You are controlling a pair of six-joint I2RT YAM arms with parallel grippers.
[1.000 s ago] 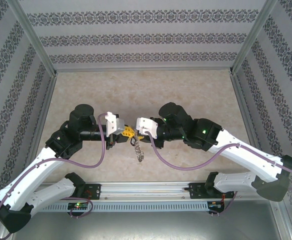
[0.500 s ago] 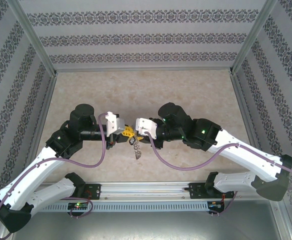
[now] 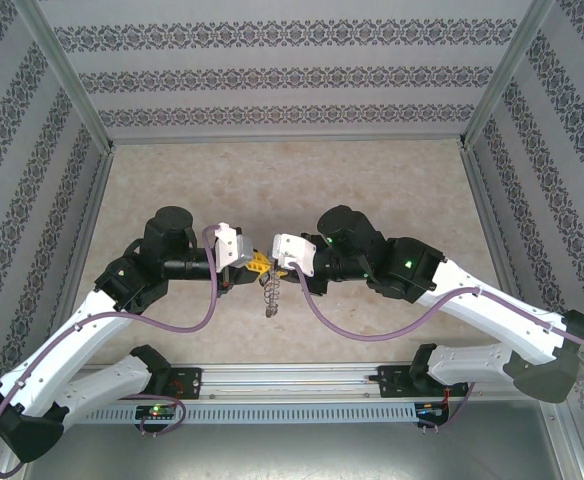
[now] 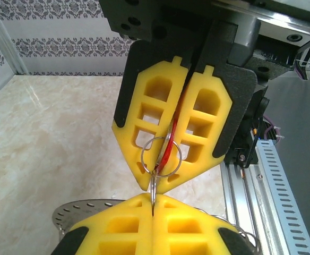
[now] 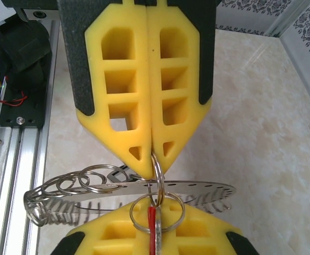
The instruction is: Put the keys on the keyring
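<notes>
Swinging in from where it trailed toward the near right a second ago, the keyring (image 3: 269, 298) now hangs shorter and nearly straight down beneath the spot where the two grippers meet tip to tip above the table (image 3: 372, 190). The left arm (image 3: 92, 320) has nudged a little rightward over the same second, while neither pair of jaws has moved. I read that as a small shift of the ring rather than progress in threading: the joining itself looks already done. From overhead the join is a small grey tangle under yellow pads, and the wrist cameras sort out who holds what. Seen from the left wrist, the right gripper (image 4: 156, 187) is closed flat on the keys (image 4: 171, 143), the red tag clamped between its pads with a thin split ring (image 4: 163, 156) standing out at the tips. The left gripper (image 4: 152, 201) is closed on a thin edge of metal, with the keyring's perforated rim showing low behind it. The right wrist view adds what that one hides. There the left gripper's tips pinch a wire loop (image 5: 158, 175) of the keyring that drops across the flat perforated disc. A run of smaller rings (image 5: 80, 183) hangs off the disc toward the rail (image 5: 17, 154), and the tag's split ring sits just against the loop. The two look already interlinked.
</notes>
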